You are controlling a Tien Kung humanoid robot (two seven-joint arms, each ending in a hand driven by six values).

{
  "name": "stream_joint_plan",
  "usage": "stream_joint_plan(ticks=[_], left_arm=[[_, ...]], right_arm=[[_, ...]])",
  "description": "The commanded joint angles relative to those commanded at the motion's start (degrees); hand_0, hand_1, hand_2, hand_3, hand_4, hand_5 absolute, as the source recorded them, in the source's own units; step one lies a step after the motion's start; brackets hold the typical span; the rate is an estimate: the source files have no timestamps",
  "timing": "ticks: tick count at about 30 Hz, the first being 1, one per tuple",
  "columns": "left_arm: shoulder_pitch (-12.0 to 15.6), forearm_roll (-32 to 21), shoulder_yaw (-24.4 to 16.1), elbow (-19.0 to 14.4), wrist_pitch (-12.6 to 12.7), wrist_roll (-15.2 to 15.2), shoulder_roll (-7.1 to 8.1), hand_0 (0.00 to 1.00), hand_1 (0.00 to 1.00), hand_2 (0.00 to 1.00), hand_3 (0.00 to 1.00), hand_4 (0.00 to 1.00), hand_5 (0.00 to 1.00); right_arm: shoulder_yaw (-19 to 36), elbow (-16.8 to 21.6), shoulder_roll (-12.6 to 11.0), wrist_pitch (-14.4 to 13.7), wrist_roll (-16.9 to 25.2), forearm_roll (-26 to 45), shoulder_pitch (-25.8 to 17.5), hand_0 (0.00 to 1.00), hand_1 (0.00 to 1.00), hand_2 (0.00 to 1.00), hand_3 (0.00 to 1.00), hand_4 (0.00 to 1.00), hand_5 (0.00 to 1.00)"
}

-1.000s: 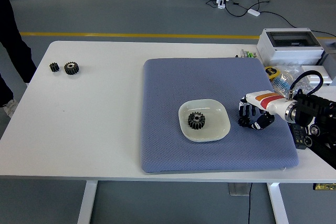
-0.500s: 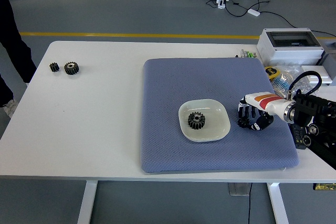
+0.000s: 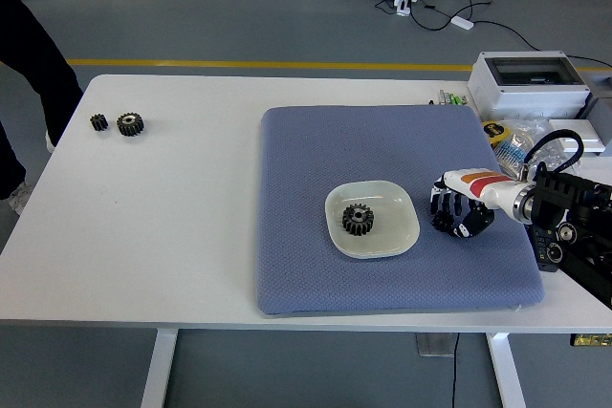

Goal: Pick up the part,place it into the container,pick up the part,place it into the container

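Observation:
A black gear (image 3: 358, 220) lies in the shallow white dish (image 3: 401, 233) on the blue mat (image 3: 382, 150). Just right of the dish, my right hand (image 3: 457, 214) rests low on the mat. Its black-and-white fingers (image 3: 440, 204) curl down around a small dark part (image 3: 443, 223), which is mostly hidden under them. Two more black gears, a small one (image 3: 98, 122) and a bigger one (image 3: 130, 123), sit on the bare white table at the far left. The left arm does not show.
A grey box with a clear lid (image 3: 532, 81) and a bag of small items (image 3: 516, 136) stand at the back right. A person's dark trouser leg (image 3: 33, 54) is at the table's left far corner. Cables lie on the floor behind.
My right hand has crept a little left toward the dish, fingers still curled. The person's leg has swung closer to the table's left corner.

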Motion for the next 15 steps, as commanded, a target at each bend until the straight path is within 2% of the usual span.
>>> stream_joint_plan(ticks=[1,2,7,8,13,14,15], left_arm=[[0.0,0.01,-0.01,0.0,0.0,0.01,0.0,0.689,0.676,0.684,0.57,0.675,0.609],[-0.01,0.02,-0.01,0.0,0.0,0.01,0.0,0.69,0.676,0.682,0.57,0.675,0.61],[-0.04,-0.02,0.03,0.0,0.0,0.01,0.0,0.69,0.676,0.682,0.57,0.675,0.61],[-0.03,-0.04,0.03,0.0,0.0,0.0,0.0,0.69,0.676,0.684,0.57,0.675,0.61],[-0.06,-0.11,0.05,0.0,0.01,-0.02,0.0,0.69,0.676,0.684,0.57,0.675,0.61],[-0.06,-0.11,0.06,0.0,0.01,-0.03,0.0,0.69,0.676,0.681,0.57,0.675,0.609],[-0.07,-0.1,0.04,0.0,0.01,-0.02,0.0,0.69,0.676,0.681,0.57,0.675,0.609]], right_arm=[[-0.11,-0.1,0.05,0.22,-0.23,0.42,0.02,0.257,0.36,0.424,0.47,0.905,0.002],[-0.16,-0.14,0.07,0.29,-0.32,0.6,0.02,0.186,0.283,0.354,0.408,0.879,0.032],[-0.49,-0.98,0.38,0.17,-0.97,2.09,-0.1,0.186,0.283,0.354,0.408,0.879,0.032],[-0.5,-1.05,0.39,0.15,-1.04,2.26,-0.09,0.099,0.206,0.306,0.347,0.799,0.065],[-0.17,-1.23,0.29,-0.11,-1.42,3.69,0.0,0.099,0.206,0.306,0.347,0.799,0.065],[-0.1,-1.21,0.25,-0.14,-1.43,3.91,0.0,0.059,0.18,0.279,0.291,0.731,0.1],[0.08,-1.12,0.14,-0.21,-1.41,4.28,0.01,0.059,0.18,0.279,0.291,0.731,0.1]])
